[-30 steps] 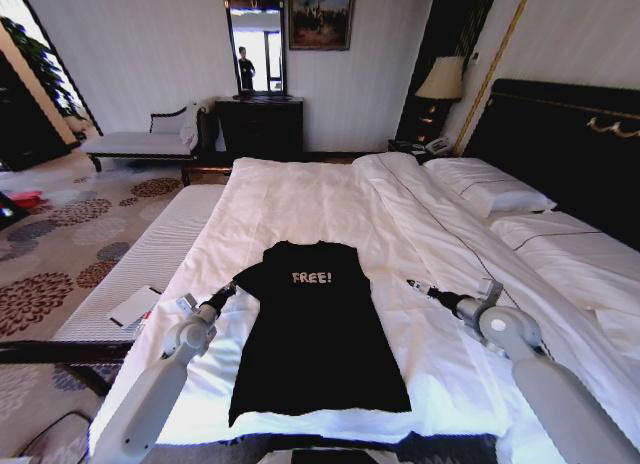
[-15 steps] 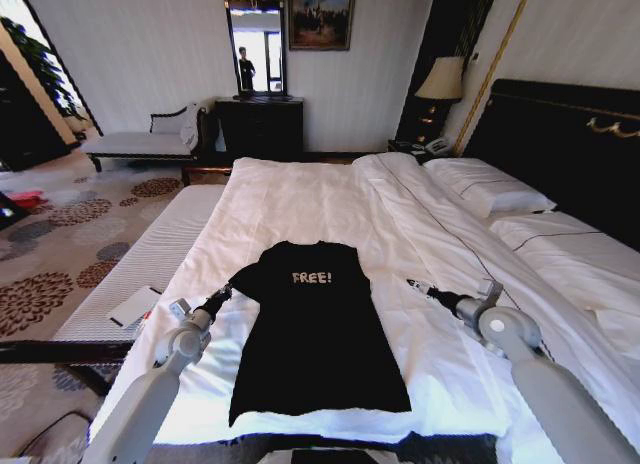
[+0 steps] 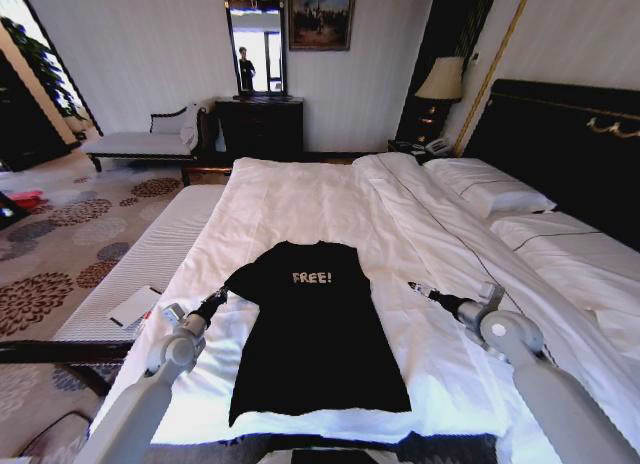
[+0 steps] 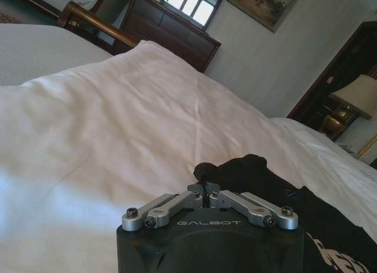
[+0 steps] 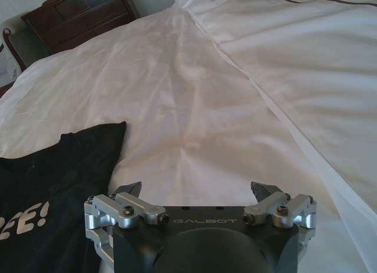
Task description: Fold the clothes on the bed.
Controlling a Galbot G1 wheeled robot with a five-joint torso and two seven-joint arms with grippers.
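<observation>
The clothes are one black T-shirt (image 3: 315, 334) with pale "FREE!" lettering, lying flat and face up on the white duvet of the bed (image 3: 300, 199), near its foot. My left gripper (image 3: 218, 300) is at the shirt's left sleeve and is shut on it. In the left wrist view the left gripper (image 4: 204, 193) pinches a fold of the black fabric (image 4: 259, 173). My right gripper (image 3: 413, 285) rests low over the duvet just right of the shirt. In the right wrist view the right gripper (image 5: 197, 190) is open with only white duvet between its fingers, and the T-shirt (image 5: 65, 167) lies off to one side.
White pillows (image 3: 490, 189) lie against the dark headboard (image 3: 570, 134) on the right. A lamp (image 3: 440, 79), a dark dresser (image 3: 260, 124) and a pale chaise bench (image 3: 140, 142) stand by the far wall. A striped surface (image 3: 150, 264) with a white flat item (image 3: 135, 306) borders the bed's left side.
My left gripper has drawn back towards me and to the left, pulling the left sleeve outward with it. The right arm has stayed put.
</observation>
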